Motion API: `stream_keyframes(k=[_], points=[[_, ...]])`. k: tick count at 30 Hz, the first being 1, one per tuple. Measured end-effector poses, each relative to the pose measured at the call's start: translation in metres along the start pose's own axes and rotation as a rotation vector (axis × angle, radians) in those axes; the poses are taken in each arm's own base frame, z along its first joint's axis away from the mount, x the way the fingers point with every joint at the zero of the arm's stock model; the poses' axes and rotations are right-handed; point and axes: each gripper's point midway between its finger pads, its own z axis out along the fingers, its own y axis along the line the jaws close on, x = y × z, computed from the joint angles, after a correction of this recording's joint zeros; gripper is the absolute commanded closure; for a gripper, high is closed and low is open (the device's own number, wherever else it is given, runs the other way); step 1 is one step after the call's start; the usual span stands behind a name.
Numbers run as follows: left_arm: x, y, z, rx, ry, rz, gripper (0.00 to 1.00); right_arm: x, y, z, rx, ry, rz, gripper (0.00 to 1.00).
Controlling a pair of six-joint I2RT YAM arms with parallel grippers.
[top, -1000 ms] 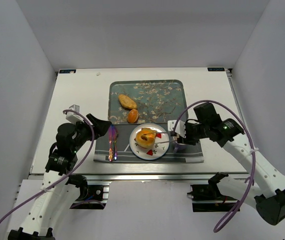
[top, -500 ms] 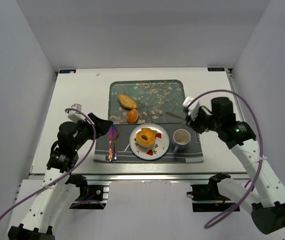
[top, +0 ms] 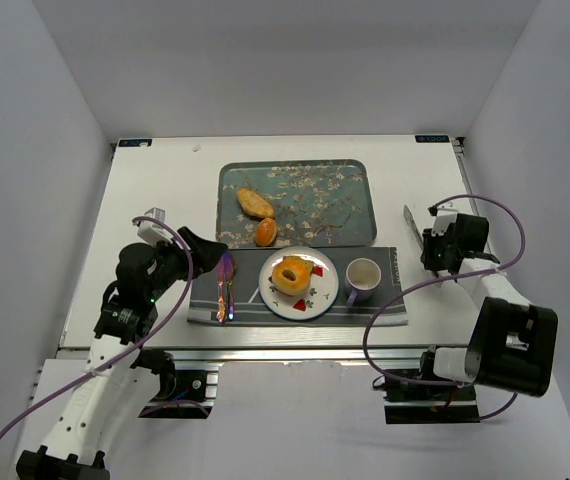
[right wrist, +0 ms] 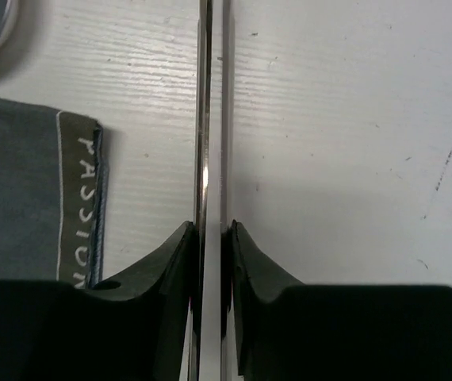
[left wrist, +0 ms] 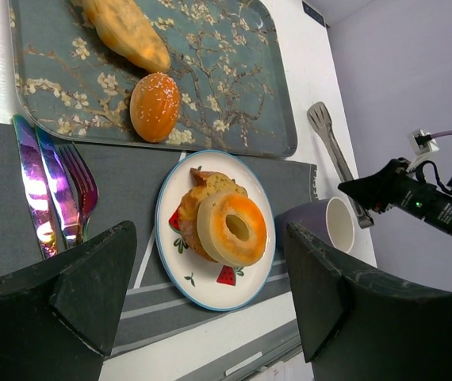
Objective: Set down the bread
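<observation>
A ring-shaped bread [top: 292,272] lies on another piece on the white plate [top: 320,297]; the left wrist view shows the bread [left wrist: 234,226] and the plate [left wrist: 210,292] too. A long loaf [top: 255,203] and a round bun [top: 265,232] lie on the floral tray [top: 335,190]. My right gripper [top: 433,250] is shut on metal tongs [top: 413,222], low over the table right of the placemat. The right wrist view shows the tongs [right wrist: 210,119] pinched between my gripper [right wrist: 210,238]. My left gripper [top: 205,250] is open and empty, left of the plate [left wrist: 208,238].
A purple cup [top: 363,275] stands right of the plate on the grey placemat [top: 385,308]. Iridescent cutlery [top: 224,285] lies on the placemat's left end. White walls close in the table on three sides.
My right arm has swung away from the plate to the right side of the table, taking the tongs with it. The left arm has barely moved.
</observation>
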Motion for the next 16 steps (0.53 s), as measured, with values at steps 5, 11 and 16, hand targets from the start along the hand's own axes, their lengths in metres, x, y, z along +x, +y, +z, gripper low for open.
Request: stream_keyframes(k=[5, 11, 16], points=[[0.001, 0.002, 0.001, -0.006, 0.007, 0.001, 0.15, 0.007, -0.007, 0.020, 0.006, 0.014, 0.032, 0.31], [0.001, 0.002, 0.001, -0.010, 0.006, 0.000, 0.16, 0.020, -0.017, 0.019, -0.015, 0.077, 0.039, 0.13], [0.003, 0.004, 0.001, -0.015, 0.012, -0.001, 0.15, -0.015, -0.036, -0.004, 0.010, 0.016, 0.023, 0.11]])
